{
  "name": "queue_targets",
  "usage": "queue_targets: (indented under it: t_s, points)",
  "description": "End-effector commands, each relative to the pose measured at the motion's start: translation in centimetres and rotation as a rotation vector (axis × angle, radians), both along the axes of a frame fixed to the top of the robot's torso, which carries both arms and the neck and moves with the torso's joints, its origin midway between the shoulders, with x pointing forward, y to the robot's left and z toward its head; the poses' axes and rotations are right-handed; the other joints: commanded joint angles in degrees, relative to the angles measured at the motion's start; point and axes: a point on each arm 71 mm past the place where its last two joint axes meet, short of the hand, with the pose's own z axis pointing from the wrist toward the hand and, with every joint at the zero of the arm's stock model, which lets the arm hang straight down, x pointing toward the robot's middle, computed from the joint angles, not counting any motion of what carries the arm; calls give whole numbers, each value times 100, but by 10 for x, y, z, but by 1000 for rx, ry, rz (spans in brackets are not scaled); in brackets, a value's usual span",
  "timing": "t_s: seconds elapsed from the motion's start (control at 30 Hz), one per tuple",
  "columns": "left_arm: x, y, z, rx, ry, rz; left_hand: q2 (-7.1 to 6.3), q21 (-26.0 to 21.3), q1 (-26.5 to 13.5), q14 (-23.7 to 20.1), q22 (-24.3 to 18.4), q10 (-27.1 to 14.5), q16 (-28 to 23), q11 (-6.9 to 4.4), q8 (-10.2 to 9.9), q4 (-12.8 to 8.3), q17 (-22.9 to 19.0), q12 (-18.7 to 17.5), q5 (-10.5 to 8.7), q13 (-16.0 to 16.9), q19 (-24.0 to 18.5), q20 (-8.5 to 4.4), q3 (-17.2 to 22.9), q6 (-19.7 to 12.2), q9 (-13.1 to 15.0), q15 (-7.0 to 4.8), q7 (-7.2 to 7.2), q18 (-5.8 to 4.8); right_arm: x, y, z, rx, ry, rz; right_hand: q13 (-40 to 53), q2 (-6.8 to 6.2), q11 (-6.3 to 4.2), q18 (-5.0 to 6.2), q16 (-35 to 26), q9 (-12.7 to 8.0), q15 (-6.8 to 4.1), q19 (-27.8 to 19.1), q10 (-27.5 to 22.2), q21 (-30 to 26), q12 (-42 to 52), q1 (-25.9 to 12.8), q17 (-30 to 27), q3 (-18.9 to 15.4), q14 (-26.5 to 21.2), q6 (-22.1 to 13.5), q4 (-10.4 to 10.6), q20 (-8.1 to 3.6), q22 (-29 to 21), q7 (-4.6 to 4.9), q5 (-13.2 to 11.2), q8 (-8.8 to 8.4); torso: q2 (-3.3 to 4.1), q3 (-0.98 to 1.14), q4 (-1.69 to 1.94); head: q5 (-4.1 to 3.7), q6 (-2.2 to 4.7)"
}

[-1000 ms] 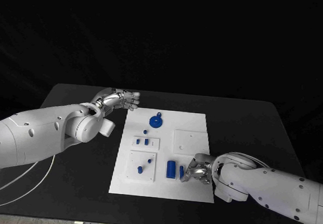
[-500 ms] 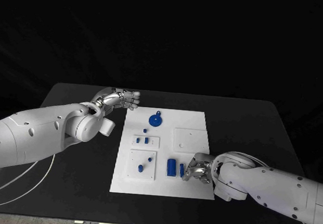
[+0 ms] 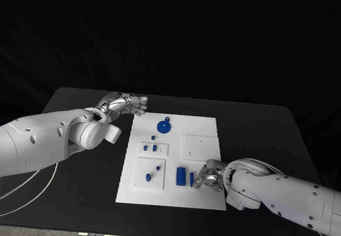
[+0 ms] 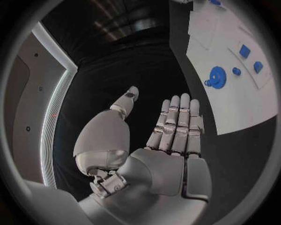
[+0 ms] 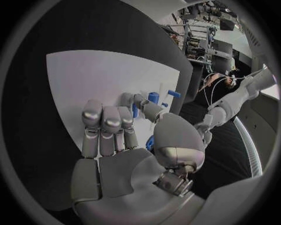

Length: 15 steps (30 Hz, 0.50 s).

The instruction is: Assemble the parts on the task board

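The white task board [image 3: 200, 194] lies in the middle of the table. On it are a blue disc [image 3: 163, 128], two small blue blocks [image 3: 149, 148], a blue peg [image 3: 147, 177], a blue cylinder [image 3: 181, 176] and a slim blue part [image 3: 191, 179]. My right hand [image 3: 210, 176] rests on the board's near right part. Its thumb tip is just beside the slim blue part [image 5: 135, 111], which still lies on the board [image 5: 88, 75]. My left hand [image 3: 126, 103] hovers off the board's far left corner, holding nothing, its fingers straight [image 4: 175, 122]. The disc [image 4: 217, 76] also appears in the left wrist view.
The black table [image 3: 80, 160] has bare room left and right of the board. A raised white square plate [image 3: 200, 148] sits on the board just beyond my right hand. Two thin cables [image 3: 30, 187] hang under my left arm.
My right hand has crept slightly along the board at the slim blue part. The left arm and the other parts have not moved.
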Motion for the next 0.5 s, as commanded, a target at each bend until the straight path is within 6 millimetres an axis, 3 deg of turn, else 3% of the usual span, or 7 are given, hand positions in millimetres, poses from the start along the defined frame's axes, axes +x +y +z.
queue_targets:
  t_s: [0.03,0.1,0.17,0.3,0.43,0.5]
  points:
    - [0,-2,1,-5,-5,-17,54,-27,11,-50,9,-29,-20,-2,36,19,10,1,-1,-8,-33,26,11,-52,-6,6,-7,70,-2,-4,-1,5,1,-6,2,-99,6,330,-6,-5,-32,-9,43,18,-3,2,3,7,-2,32,-32,31,88,15,15,-12,-4,1,1,4,10]
    - [0,-2,1,-5,-6,-15,53,-28,11,-50,10,-29,-20,-2,36,18,11,1,-1,-8,-34,26,10,-52,-6,6,-7,70,-3,-7,0,35,10,-21,-4,-223,9,330,-6,-6,-30,-7,34,24,-16,-37,2,-20,-1,28,-59,36,90,18,19,-15,-5,3,2,4,17]
    - [0,-1,1,-4,-10,-12,52,-28,11,-50,10,-29,-21,-2,36,17,11,1,-2,-8,-34,26,9,-52,-6,6,-7,70,-4,-9,1,77,27,-38,-48,-453,24,330,-7,-15,-20,6,-19,30,-84,-177,0,-154,3,-2,-58,47,88,32,37,-35,-6,5,1,2,35]
    - [1,0,2,-7,-20,-7,42,-31,14,-52,13,-29,-25,-2,37,11,14,1,-2,-8,-36,27,5,-53,-7,7,-7,69,2,-16,12,202,31,-80,-119,-738,51,330,-18,-28,-4,9,-149,19,-211,-399,-4,-516,-3,-116,-110,35,78,63,72,-92,-5,12,5,21,132]
    - [3,2,2,-6,-26,6,35,-69,31,-100,10,-31,-68,-2,40,-9,15,3,-2,-8,-72,42,4,-53,-9,25,-5,60,22,-22,33,326,-52,-111,-131,-746,86,330,-61,-31,28,-30,-242,-40,-259,-422,-21,-784,-22,-248,-203,2,56,103,179,-148,-15,26,-4,-6,253]
    - [5,2,1,-14,-22,13,44,-93,43,-124,6,-26,-93,-4,44,-20,17,7,-1,-6,-89,53,7,-49,-9,37,-7,57,37,-29,44,414,-102,-140,-142,-735,113,330,-82,-37,51,-51,-288,-67,-285,-424,-26,-923,-30,-340,-262,-11,50,131,366,-190,-32,26,-23,-18,356]
